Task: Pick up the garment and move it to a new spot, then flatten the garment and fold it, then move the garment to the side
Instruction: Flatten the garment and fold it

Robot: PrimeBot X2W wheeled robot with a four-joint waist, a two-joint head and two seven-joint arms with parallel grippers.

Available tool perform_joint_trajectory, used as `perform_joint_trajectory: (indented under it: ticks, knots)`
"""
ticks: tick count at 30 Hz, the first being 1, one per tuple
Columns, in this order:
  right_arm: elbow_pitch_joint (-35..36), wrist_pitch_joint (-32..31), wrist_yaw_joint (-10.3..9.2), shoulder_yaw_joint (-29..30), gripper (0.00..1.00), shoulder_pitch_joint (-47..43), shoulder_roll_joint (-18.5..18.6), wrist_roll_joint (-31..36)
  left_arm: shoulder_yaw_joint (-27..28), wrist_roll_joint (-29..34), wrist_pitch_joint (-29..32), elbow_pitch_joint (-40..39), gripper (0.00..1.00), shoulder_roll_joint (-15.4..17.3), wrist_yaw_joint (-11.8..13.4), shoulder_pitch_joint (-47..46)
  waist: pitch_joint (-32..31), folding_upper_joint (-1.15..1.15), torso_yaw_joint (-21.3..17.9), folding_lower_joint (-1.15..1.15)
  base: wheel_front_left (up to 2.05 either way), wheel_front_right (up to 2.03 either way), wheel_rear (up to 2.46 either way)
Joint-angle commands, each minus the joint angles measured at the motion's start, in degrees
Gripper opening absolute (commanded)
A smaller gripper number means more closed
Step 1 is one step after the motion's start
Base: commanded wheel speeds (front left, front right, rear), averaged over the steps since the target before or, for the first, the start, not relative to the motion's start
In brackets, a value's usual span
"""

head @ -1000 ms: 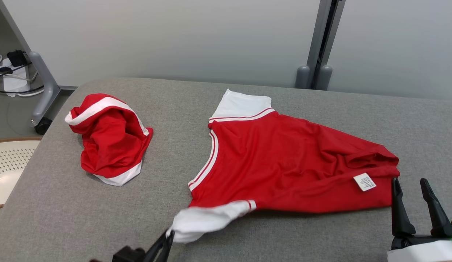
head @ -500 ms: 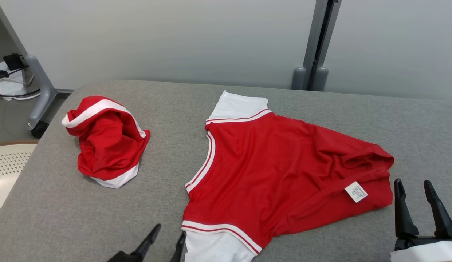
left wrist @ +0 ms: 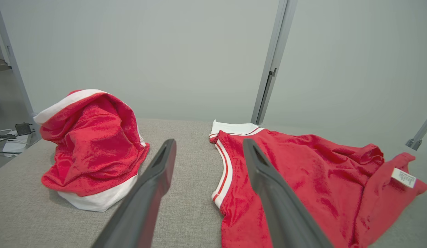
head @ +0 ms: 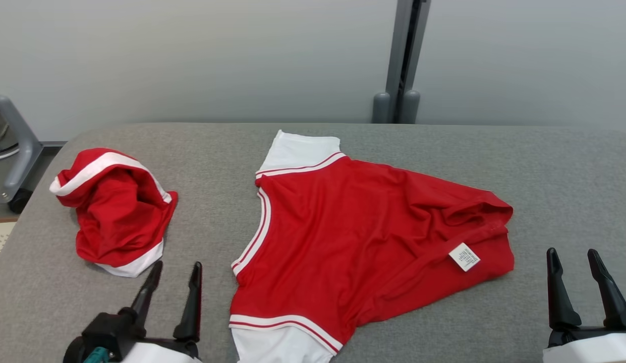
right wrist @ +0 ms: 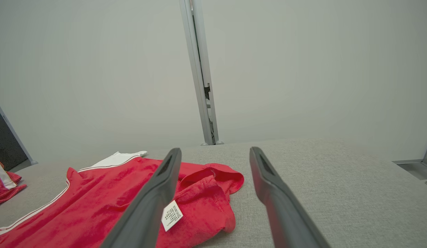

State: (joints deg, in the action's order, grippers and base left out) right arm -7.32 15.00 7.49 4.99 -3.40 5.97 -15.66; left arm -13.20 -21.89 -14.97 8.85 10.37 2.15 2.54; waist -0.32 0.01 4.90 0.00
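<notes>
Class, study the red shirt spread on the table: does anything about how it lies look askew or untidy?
Yes. The shirt is not flat: its hem end is bunched and turned over, showing the label. It also lies slanted across the table. A second red garment sits crumpled to its left.

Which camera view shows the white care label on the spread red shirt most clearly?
The right wrist view: the care label is nearest and largest there, with its print visible. The head view shows it whole but small. The left wrist view shows it small, at the far right.
</notes>
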Motion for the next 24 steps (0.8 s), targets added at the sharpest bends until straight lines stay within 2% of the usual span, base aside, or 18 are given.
perform_joint_trajectory:
  ticks: [1,13,24]
  knots:
    - [0.06,0.28,0.02,0.12,1.0,0.5,0.43,0.1,0.75,-0.14,-0.26,-0.07,1.0,0.02,0.0,-0.83,0.05,-0.01,-0.69,0.0,0.0,0.0,0.0]
    - [-0.62,0.28,0.02,-0.96,1.0,0.9,0.58,-0.37,10.49,4.18,-0.28,2.2,1.0,-2.44,-1.87,-1.73,0.19,-0.01,-5.92,0.0,0.0,0.0,0.0]
    - [-2.14,0.28,0.02,-2.97,1.0,0.16,1.54,-0.19,13.85,7.0,-0.29,5.54,1.0,-4.36,-4.28,-1.05,0.56,-0.01,-7.1,0.0,0.0,0.0,0.0]
